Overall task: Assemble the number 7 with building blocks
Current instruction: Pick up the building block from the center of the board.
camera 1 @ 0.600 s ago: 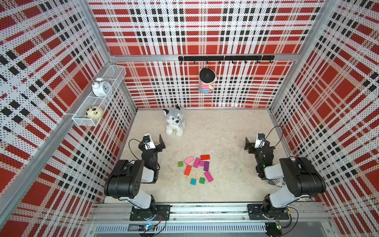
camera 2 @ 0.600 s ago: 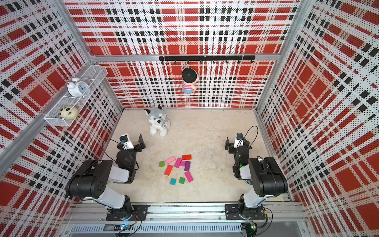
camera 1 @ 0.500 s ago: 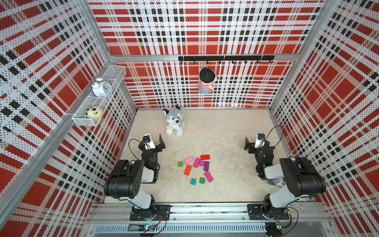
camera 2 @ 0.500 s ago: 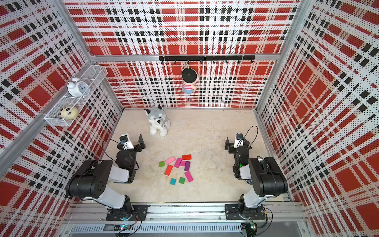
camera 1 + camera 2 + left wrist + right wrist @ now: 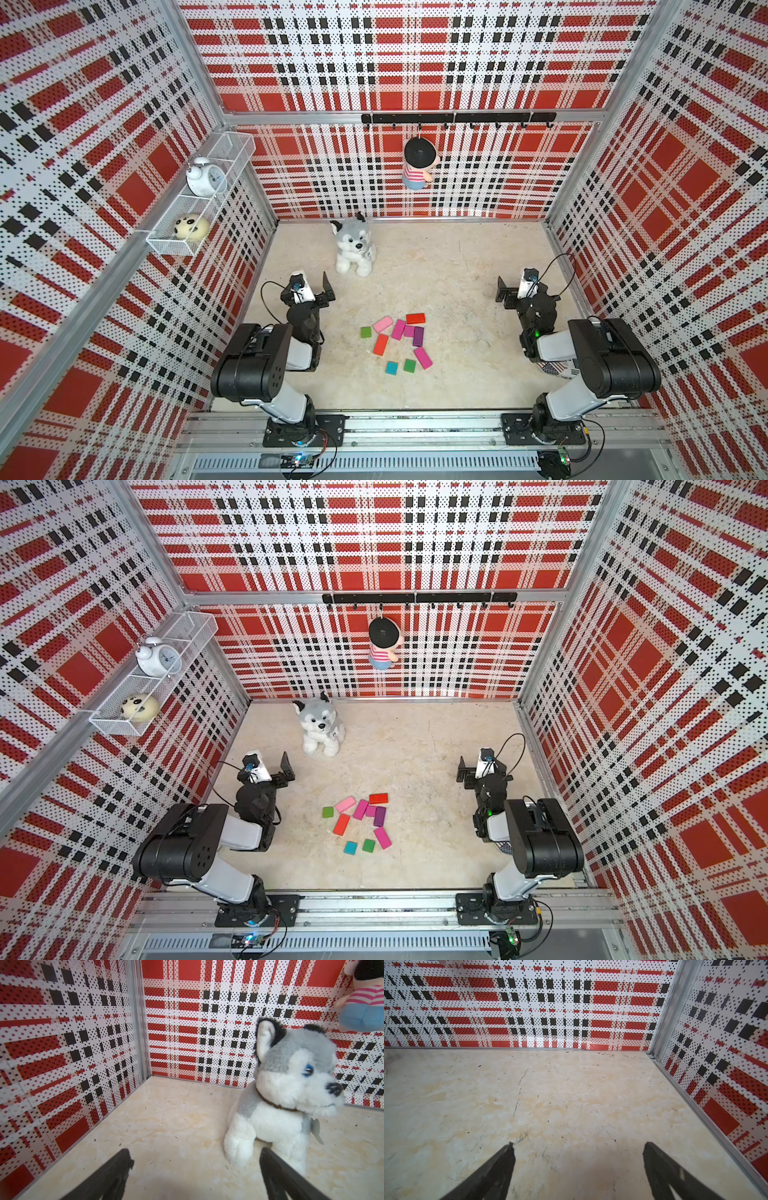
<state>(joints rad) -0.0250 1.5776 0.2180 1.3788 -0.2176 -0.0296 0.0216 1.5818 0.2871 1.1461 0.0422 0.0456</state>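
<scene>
Several building blocks lie in a loose cluster on the beige floor in both top views. Among them are a red block (image 5: 415, 318), a pink one (image 5: 382, 324), a purple one (image 5: 418, 336), a red-orange one (image 5: 341, 824), a teal square (image 5: 350, 848) and a green square (image 5: 365, 332). No number 7 shows in these views. My left gripper (image 5: 312, 291) hovers open to the left of the cluster and holds nothing (image 5: 195, 1159). On the right, my right gripper (image 5: 519, 291) is open over bare floor (image 5: 578, 1151). No block appears in either wrist view.
A plush husky (image 5: 353, 247) sits behind the left gripper, close to its right finger (image 5: 276, 1169) in the left wrist view. A doll (image 5: 417, 164) hangs from the back-wall hook rail. A wire shelf (image 5: 199, 195) on the left wall holds a clock. Plaid walls enclose the floor.
</scene>
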